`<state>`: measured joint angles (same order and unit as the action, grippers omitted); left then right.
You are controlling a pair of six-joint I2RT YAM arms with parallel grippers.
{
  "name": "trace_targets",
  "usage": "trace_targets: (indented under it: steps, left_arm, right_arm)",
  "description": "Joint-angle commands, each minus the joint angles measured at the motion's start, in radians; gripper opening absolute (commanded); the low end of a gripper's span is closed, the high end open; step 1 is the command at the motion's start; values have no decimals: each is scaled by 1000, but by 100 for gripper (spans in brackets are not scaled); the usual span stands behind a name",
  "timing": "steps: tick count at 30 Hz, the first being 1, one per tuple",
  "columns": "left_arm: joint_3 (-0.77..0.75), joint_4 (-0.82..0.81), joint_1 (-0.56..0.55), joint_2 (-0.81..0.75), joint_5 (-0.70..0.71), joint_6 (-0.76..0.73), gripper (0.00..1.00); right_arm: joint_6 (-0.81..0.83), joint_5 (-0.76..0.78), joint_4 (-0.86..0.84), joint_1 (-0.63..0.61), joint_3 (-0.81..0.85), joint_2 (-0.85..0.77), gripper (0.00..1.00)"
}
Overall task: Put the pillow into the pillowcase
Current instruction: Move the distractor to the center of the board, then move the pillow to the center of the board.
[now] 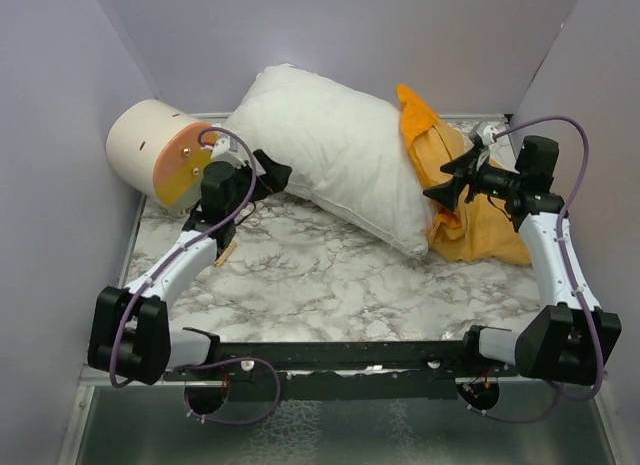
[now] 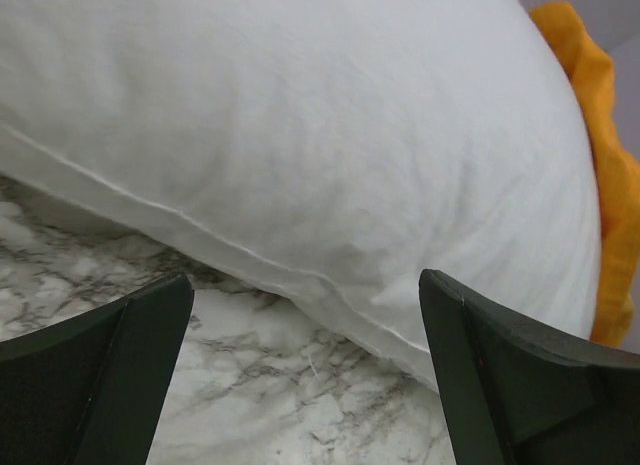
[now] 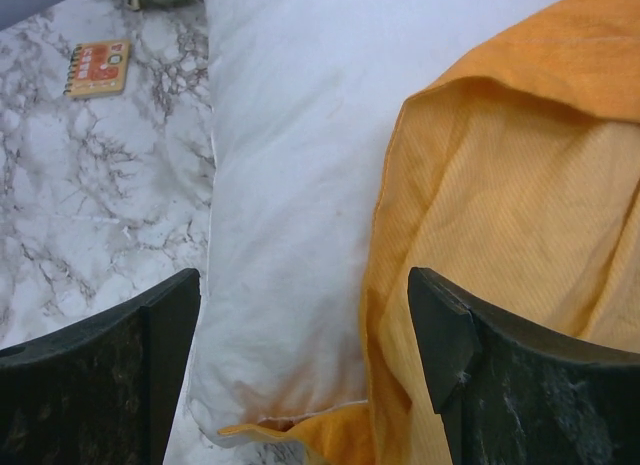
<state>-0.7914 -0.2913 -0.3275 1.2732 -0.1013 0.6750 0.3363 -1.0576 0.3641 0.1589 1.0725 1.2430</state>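
The pillow (image 1: 335, 150) lies slantwise on the table (image 1: 330, 275), long axis running from the far-left corner to the right edge, right end inside the pillowcase (image 1: 480, 225). The right gripper (image 1: 447, 183), jaws apart, hovers nearest the case's mouth. The left gripper (image 1: 272, 175), jaws apart and empty, faces the pillow's left end. Fabric hides how deep the pillow sits.

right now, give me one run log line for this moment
pillow: one end in pillowcase, rest out | left gripper: open, empty, beside pillow | right gripper: open over pillowcase edge
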Motion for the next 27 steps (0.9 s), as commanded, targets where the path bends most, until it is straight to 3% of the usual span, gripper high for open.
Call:
trace_targets:
  steps: [1,10,12,14,18,20,27]
  left_arm:
    - [44,-62,150,85,-81,132,99]
    - [-45,-320,172,330,-15,186,96]
    - [-52,-371,173,375,-2,198,88]
    - [-65,-420,173,413,-9,200,73]
    - [-95,-519,162,457,-70,162,16]
    - [-118,-513,132,438,-79,87,0]
    - [-191,-378,-5,281,-69,-198,0]
  right_arm:
    - [-12,-41,-40,-7,-55,-21,84]
    - [-7,-42,-29,-7,-61,-27,84]
    - [-7,-40,-29,-7,-60,-26,84]
    - [-5,-39,-27,-7,-59,-26,84]
    - [-2,-35,-27,-7,-60,-28,84]
    - [-1,-32,-26,-7,-58,-27,84]
    - [3,-26,-21,-7,-57,-27,84]
